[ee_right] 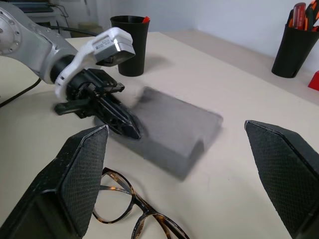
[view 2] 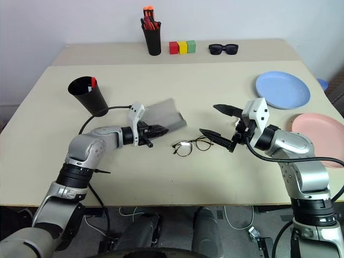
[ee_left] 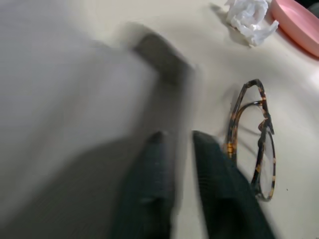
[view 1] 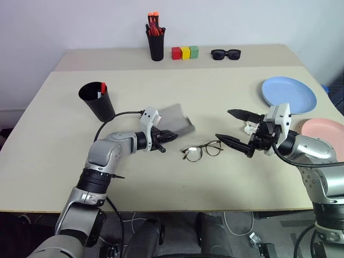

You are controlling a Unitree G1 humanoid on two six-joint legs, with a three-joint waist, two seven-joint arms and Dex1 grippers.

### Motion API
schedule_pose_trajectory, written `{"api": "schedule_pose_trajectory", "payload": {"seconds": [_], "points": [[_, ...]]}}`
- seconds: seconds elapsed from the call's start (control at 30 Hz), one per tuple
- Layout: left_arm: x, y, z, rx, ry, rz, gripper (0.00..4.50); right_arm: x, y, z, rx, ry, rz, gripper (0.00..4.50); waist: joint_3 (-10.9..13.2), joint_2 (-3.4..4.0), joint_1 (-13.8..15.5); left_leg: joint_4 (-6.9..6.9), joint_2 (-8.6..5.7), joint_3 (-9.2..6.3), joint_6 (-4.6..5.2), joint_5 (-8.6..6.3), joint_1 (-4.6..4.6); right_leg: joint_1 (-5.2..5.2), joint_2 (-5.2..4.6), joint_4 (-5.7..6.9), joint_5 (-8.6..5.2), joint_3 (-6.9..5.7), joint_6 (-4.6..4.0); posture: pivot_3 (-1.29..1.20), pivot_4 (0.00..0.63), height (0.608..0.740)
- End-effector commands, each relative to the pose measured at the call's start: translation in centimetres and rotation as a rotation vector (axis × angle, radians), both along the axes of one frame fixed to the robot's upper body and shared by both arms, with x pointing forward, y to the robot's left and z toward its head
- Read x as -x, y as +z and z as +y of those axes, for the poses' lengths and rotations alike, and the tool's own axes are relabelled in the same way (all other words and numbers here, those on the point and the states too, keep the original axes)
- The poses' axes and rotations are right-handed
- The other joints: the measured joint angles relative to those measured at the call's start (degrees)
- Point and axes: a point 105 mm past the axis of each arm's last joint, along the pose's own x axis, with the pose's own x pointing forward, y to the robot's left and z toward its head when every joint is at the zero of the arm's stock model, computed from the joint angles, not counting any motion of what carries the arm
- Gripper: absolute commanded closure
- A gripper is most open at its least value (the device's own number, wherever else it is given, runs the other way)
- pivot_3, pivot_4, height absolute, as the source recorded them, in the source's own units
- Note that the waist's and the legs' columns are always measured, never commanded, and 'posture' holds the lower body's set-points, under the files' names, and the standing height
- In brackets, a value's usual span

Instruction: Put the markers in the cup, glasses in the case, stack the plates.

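The left claw point(view 1: 171, 135) sits just left of the frame's centre in the left eye view, its two black fingers drawn together with the near edge of the case point(view 1: 176, 119) between them. That grey case lies flat on the desk point(view 1: 54, 140), at centre and a little above the claw. The glasses point(view 1: 202, 150) rest on the desk just below centre, lenses toward the lower left, between the two claws and touching neither. The right claw point(view 1: 232, 127) hovers right of centre with its fingers spread wide and empty, the lower fingertip near the right temple of the glasses.

The cup point(view 1: 97, 100) stands at the middle left, and a marker with a red cap point(view 1: 102, 88) pokes above its rim. The light blue plate point(view 1: 289, 94) lies at the upper right; the salmon pink plate point(view 1: 324, 131) lies just below it at the right edge, the two apart and not stacked. A crumpled white paper point(ee_left: 250, 20) lies near the pink plate in the left wrist view.

Along the far edge, at the top of the frame, stand a black pen holder point(view 1: 156, 43) with orange-red pens, three coloured blocks point(view 1: 185, 52) in a row, and black sunglasses point(view 1: 226, 54).
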Motion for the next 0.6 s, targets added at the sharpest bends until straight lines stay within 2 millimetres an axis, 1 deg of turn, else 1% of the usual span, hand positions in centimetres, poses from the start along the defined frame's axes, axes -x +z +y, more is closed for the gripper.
{"api": "schedule_pose_trajectory", "payload": {"seconds": [0.03, 0.17, 0.27, 0.3, 0.37, 0.4, 0.47, 0.53, 0.6], "points": [[0.2, 0.3, 0.6, -0.042, -0.012, -0.018, 4.41, 0.1, 1.5, 0.4, -0.001, 0.011, -0.076, 0.0, 0.0, 0.01, 0.0, 0.0, 0.0, 0.01, 0.0, 0.0, 0.01, 0.0, 0.0, 0.0, 0.0, 0.01, 0.0, 0.0, 0.15, 0.74], [0.1, 1.2, 1.9, -0.06, -0.039, -0.041, 4.41, -0.1, 1.7, 0.4, -0.003, 0.007, -0.083, 0.0, 0.0, 0.01, -0.2, 0.0, 0.01, 0.02, 0.0, 0.0, 0.01, -0.01, 0.04, 0.0, 0.0, 0.02, 0.0, 0.0, 0.15, 0.74], [0.2, 2.1, 3.5, -0.084, -0.131, -0.079, 4.41, -0.2, 1.6, 0.5, -0.003, 0.008, -0.084, 0.0, 0.0, 0.01, -0.2, -0.01, 0.02, 0.03, 0.0, 0.0, 0.0, -0.03, 0.08, 0.01, 0.0, 0.02, 0.0, 0.0, 0.15, 0.74], [0.5, 2.4, 4.0, -0.098, -0.192, -0.118, 4.41, -0.3, 1.6, 0.5, -0.002, 0.009, -0.085, 0.0, 0.0, 0.02, -0.2, -0.01, 0.02, 0.02, 0.0, 0.0, 0.0, -0.03, 0.09, 0.0, 0.0, 0.02, -0.01, 0.0, 0.15, 0.74], [1.2, 2.4, 5.7, -0.157, -0.327, -0.163, 4.41, -0.4, 1.6, 0.5, -0.002, 0.012, -0.089, 0.0, 0.0, 0.02, -0.3, -0.01, 0.02, 0.05, 0.0, 0.0, -0.01, -0.03, 0.09, -0.01, 0.0, 0.02, -0.01, 0.0, 0.15, 0.74], [1.4, 2.3, 6.2, -0.182, -0.379, -0.182, 4.41, -0.5, 1.6, 0.6, -0.001, 0.013, -0.091, 0.0, 0.0, 0.03, -0.3, -0.01, 0.02, 0.07, 0.0, 0.0, -0.01, -0.05, 0.09, -0.02, 0.01, 0.03, -0.02, 0.0, 0.15, 0.74], [1.5, 1.9, 7.3, -0.219, -0.423, -0.158, 4.41, -0.5, 1.7, 0.6, 0.001, 0.016, -0.094, 0.0, 0.0, 0.04, -0.2, -0.02, 0.03, 0.08, 0.01, -0.01, -0.02, -0.05, 0.09, -0.04, 0.01, 0.04, -0.04, 0.0, 0.15, 0.74], [1.7, 2.4, 7.3, -0.168, -0.486, -0.181, 4.41, -0.6, 1.7, 0.6, 0.004, 0.018, -0.096, 0.0, 0.0, 0.04, 0.0, -0.02, 0.03, 0.08, 0.02, -0.02, -0.03, -0.06, 0.09, -0.06, 0.02, 0.04, -0.04, 0.0, 0.15, 0.74], [1.6, 2.4, 7.5, -0.171, -0.509, -0.195, 4.41, -0.6, 1.7, 0.6, 0.005, 0.019, -0.096, 0.0, 0.0, 0.02, 0.1, -0.01, 0.03, 0.06, 0.02, -0.02, -0.05, -0.06, 0.09, -0.07, 0.02, 0.04, -0.04, 0.0, 0.15, 0.74]]}}
